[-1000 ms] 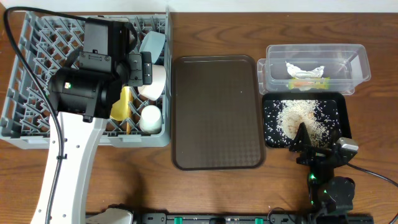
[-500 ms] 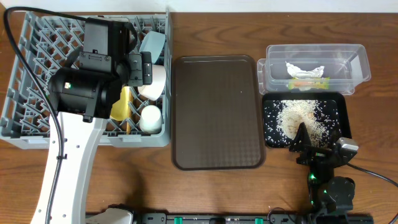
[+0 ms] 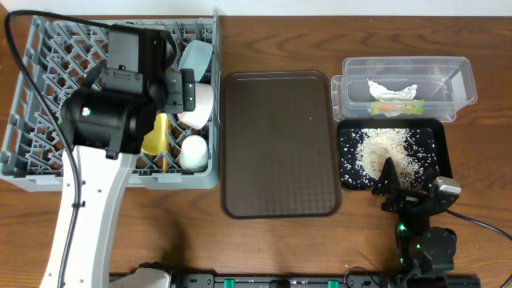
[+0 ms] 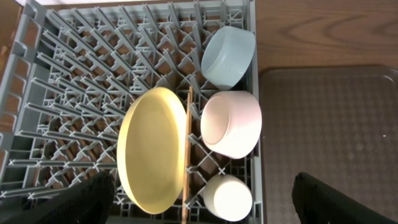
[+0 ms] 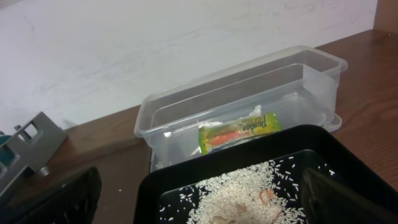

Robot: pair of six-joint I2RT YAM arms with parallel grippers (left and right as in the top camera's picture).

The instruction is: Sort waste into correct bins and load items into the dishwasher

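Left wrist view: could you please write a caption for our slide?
Rack holding plate on edge, blue bowl, white bowl and cup, beside a brown tray.

The left arm [image 3: 104,120] hides most of the yellow-green plate [image 3: 155,138] overhead.

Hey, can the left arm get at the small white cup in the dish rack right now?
Probably yes. The left gripper hangs open right over the rack, and nothing covers the cup, though the plate and white bowl crowd it.
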